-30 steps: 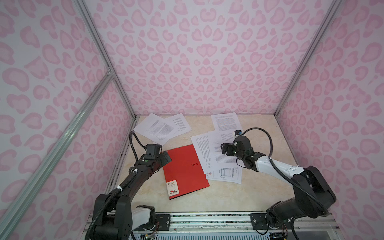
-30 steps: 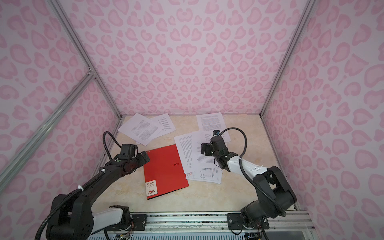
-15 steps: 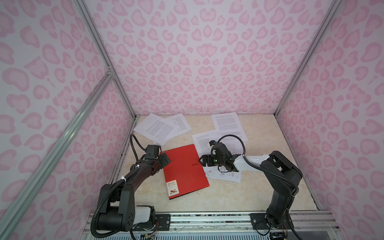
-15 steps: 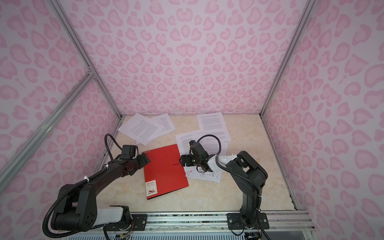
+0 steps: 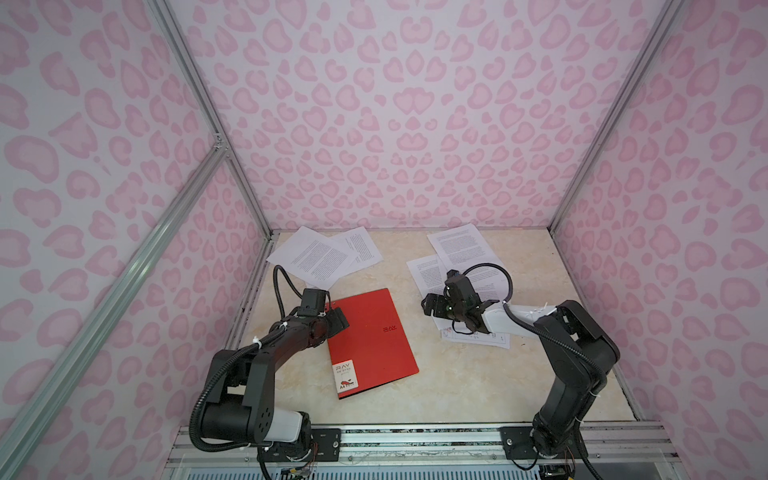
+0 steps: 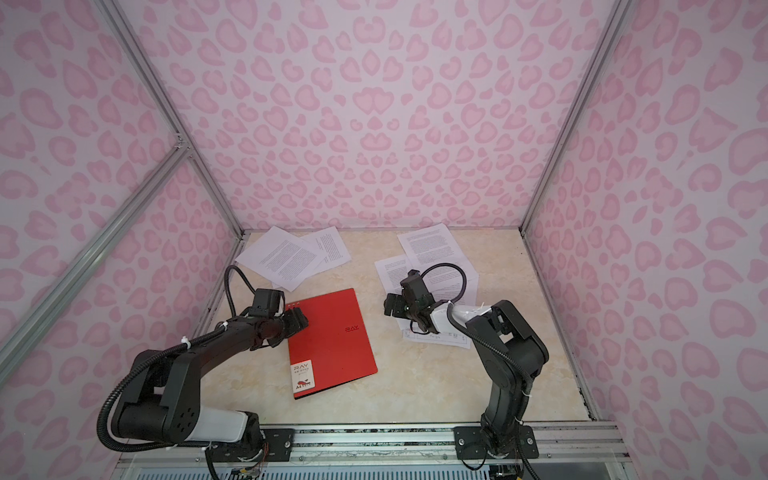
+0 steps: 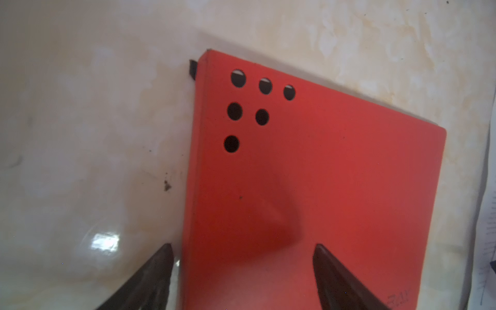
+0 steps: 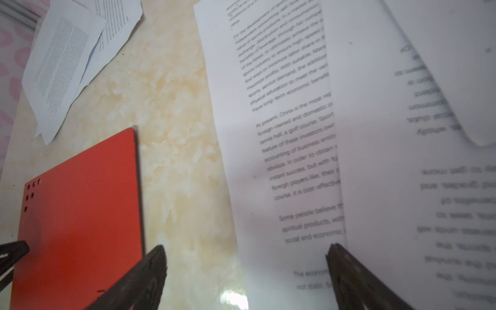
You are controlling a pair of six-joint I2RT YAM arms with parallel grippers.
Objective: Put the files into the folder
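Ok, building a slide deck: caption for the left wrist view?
Open left gripper straddling the closed red folder's spine edge on the beige tabletop.

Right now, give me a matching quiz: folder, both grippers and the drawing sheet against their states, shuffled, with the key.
Things:
1. folder
2. left gripper
3. right gripper
4. drawing sheet

States:
a. partly hidden under the right arm
b. open, astride the folder's long edge
c. closed, red cover up
d. open, one finger over a text sheet

Pairs: 1-c, 2-b, 3-d, 4-a
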